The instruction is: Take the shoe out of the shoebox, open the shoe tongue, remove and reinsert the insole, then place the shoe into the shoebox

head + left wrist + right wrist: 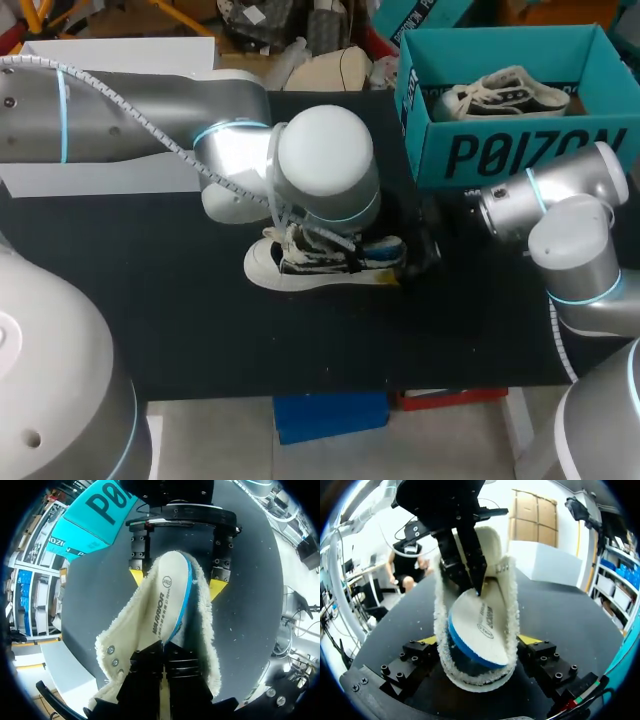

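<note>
Black table, teal shoebox w/ 2nd shoe behind — R gripper clamps shoe heel, L gripper pinches insole.

Left gripper, fingers pinched together, faces right gripper, fingers spread wide.

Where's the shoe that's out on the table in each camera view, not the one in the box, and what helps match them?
Head view: shoe on the table's middle, under the left arm's wrist.
Left wrist view: shoe just ahead of the left pincer, its heel clamped in the right pincer.
Right wrist view: shoe inside the right pincer, left pincer pinching its insole.
Shared landmark: the teal shoebox, in head and left wrist views.
</note>
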You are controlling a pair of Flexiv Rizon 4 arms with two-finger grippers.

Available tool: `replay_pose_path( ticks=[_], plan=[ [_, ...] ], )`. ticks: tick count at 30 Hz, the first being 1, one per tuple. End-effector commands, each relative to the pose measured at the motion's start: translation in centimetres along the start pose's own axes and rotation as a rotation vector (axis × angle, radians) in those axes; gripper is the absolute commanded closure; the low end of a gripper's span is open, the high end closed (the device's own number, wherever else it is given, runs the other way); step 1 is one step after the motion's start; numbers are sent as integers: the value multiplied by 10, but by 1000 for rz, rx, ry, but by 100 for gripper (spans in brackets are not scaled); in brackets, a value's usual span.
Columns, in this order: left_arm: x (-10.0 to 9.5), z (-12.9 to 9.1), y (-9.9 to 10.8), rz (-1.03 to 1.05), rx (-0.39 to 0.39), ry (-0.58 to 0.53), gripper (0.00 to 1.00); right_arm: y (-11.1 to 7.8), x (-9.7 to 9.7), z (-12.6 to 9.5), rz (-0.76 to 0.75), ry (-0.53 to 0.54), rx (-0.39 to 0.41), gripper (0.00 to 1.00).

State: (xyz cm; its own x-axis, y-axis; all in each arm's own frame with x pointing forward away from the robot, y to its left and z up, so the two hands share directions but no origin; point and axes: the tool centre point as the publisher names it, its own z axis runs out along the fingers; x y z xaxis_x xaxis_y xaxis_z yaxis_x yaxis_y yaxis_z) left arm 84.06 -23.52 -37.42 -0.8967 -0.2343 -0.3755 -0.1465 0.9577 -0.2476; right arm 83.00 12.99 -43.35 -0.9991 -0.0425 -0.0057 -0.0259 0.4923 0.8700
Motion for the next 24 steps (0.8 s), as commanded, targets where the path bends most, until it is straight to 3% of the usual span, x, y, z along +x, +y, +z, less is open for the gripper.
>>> replay_pose_path(
  ticks=[1, 14, 24],
  plan=[
    [-5, -5, 7, 20, 64, 68, 100, -1, 2, 1, 0, 1, 3, 100],
    [7, -20, 13, 75, 140, 148, 100, -1, 2, 1, 0, 1, 3, 100],
    [14, -5, -4, 130, 143, 182, 100, -1, 2, 1, 0, 1, 3, 100]
  ],
)
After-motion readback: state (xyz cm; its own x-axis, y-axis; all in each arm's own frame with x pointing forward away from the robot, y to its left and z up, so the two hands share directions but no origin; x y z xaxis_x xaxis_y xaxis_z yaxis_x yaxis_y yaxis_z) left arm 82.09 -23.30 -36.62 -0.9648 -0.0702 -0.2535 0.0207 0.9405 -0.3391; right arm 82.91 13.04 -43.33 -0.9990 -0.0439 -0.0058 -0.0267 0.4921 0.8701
